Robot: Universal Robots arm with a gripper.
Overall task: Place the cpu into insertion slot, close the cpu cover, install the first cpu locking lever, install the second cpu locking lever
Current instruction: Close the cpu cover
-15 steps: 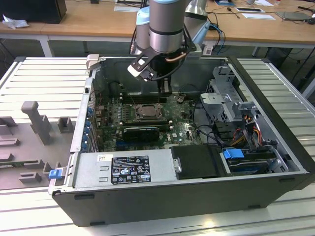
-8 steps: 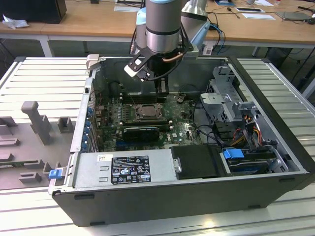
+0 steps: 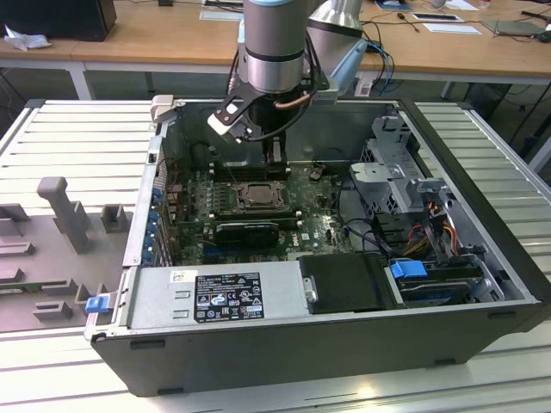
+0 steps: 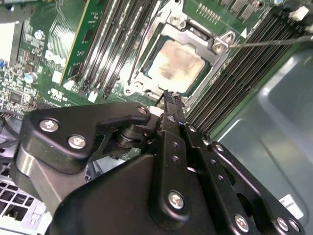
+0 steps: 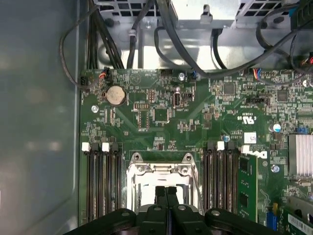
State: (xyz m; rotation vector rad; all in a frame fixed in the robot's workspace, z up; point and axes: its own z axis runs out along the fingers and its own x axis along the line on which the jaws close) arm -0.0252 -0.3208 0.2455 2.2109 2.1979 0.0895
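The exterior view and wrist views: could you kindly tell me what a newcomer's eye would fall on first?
In the exterior view, the arm reaching down into the open computer case stands out. In the second wrist view, the pale cpu sits in the insertion slot, with the shut claw right beside it.

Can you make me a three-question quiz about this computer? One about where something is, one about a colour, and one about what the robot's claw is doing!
1. Where is the chip? A) in the socket B) on the desk C) on the floor
2. What colour is the circuit board? A) red B) green C) yellow
3. The gripper has its fingers A) wide apart B) shut together C) around a cable
Answers: 1A, it lies in the silvery-rimmed socket. 2B, it is green all over. 3B, they press together with nothing between.
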